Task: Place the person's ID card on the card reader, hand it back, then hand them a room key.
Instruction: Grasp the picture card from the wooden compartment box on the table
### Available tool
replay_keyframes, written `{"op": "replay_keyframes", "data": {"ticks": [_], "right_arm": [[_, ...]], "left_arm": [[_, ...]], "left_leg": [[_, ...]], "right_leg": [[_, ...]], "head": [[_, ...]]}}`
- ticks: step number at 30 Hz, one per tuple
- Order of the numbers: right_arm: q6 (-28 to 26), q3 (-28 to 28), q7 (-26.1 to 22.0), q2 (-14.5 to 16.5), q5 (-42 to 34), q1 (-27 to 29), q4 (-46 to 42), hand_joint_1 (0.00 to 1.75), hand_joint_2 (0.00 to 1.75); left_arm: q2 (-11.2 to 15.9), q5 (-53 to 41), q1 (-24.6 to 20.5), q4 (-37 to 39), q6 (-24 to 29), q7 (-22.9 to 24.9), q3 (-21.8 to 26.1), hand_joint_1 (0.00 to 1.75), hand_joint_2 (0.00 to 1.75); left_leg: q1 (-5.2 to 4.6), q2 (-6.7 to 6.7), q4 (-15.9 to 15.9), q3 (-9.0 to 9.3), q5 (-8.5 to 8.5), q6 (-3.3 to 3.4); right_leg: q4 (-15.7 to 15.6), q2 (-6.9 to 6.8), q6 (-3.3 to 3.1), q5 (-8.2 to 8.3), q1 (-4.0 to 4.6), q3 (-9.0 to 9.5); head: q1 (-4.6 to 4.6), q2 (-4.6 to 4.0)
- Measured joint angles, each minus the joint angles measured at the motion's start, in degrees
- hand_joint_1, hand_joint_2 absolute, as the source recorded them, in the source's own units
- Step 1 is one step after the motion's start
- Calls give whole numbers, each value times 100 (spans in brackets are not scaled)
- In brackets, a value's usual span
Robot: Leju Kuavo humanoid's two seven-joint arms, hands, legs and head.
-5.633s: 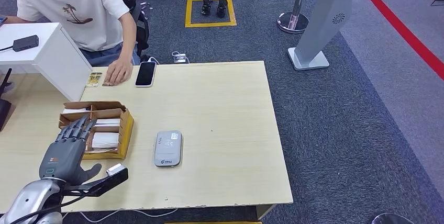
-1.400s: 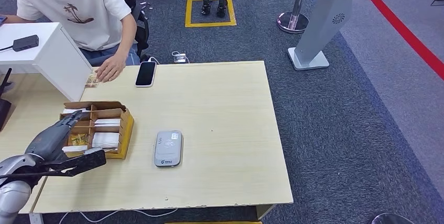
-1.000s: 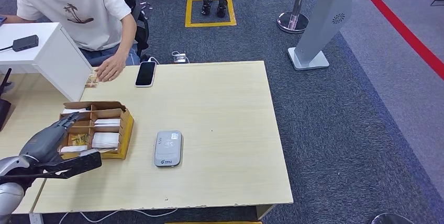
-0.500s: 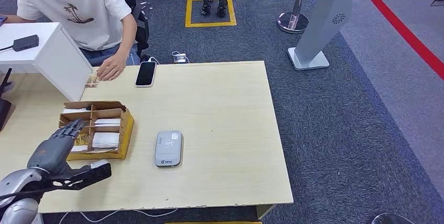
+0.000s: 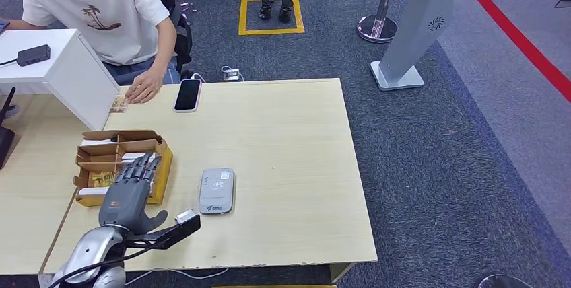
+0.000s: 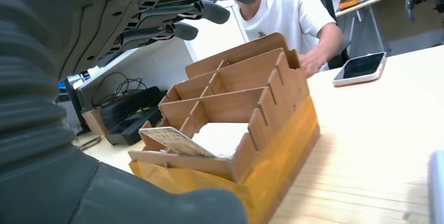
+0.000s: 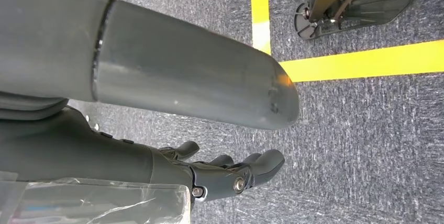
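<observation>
Grey carpet (image 5: 438,167), pale wooden table (image 5: 289,140)

Brown divided box (image 5: 121,145), grey card reader (image 5: 217,191), seemingly pale-wood table (image 5: 283,160).

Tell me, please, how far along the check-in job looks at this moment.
Done: a small card lies at the table's far edge under the person's hand, which suggests the ID went back; I cannot confirm it. In hand: the left hand hovers over the cardboard box with fingers spread, holding nothing. Left: picking a room key and handing it over. The card reader is bare.
</observation>
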Motion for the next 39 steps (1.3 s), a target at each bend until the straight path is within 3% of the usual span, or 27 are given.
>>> {"op": "replay_keyframes", "data": {"ticks": [10,39], "right_arm": [[0,0,-28,0,-56,5,0,0,0],[-41,0,24,0,-299,38,4,0,0]], "left_arm": [[-273,-163,13,0,-69,-119,7,0,175],[-455,-896,637,-426,-117,63,205,0,175]], "left_leg": [[-1,0,0,-1,0,0],[0,0,0,-2,-4,5]], "right_leg": [[0,0,0,0,-1,1],[0,-1,1,-1,0,1]], "head": [[1,-1],[1,0]]}}
